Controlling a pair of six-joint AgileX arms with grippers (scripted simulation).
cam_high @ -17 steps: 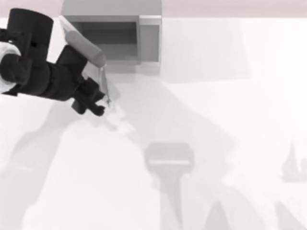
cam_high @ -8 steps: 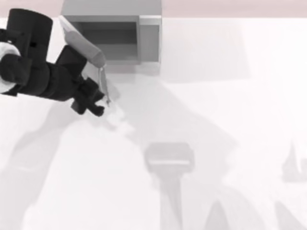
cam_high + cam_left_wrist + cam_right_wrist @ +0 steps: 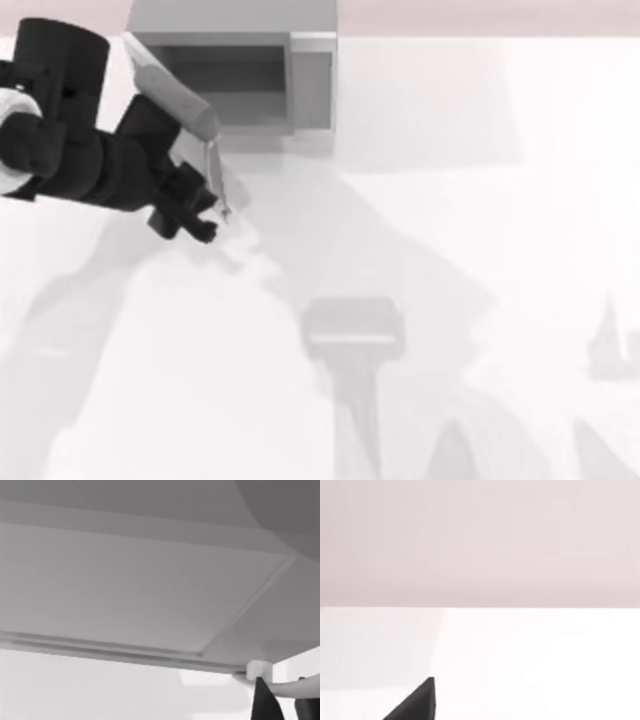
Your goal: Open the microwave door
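The microwave [image 3: 312, 88] stands at the table's back edge, left of centre, its dark cavity [image 3: 235, 78] exposed. The microwave door [image 3: 172, 88] is swung out toward the left at an angle, with its pale bar handle [image 3: 214, 172] at the free edge. My left gripper [image 3: 204, 206] is shut on that handle from the door's left side. In the left wrist view the door [image 3: 125, 590] fills the frame, and the handle [image 3: 295, 687] runs between the two dark fingers [image 3: 265, 702]. My right gripper [image 3: 422, 700] shows only as a dark tip over bare table, and is out of the top view.
The white table [image 3: 450, 250] stretches in front of and to the right of the microwave, crossed only by grey shadows. A pinkish back wall [image 3: 480, 540] rises behind the table edge. The black left arm [image 3: 70, 140] lies beside the open door.
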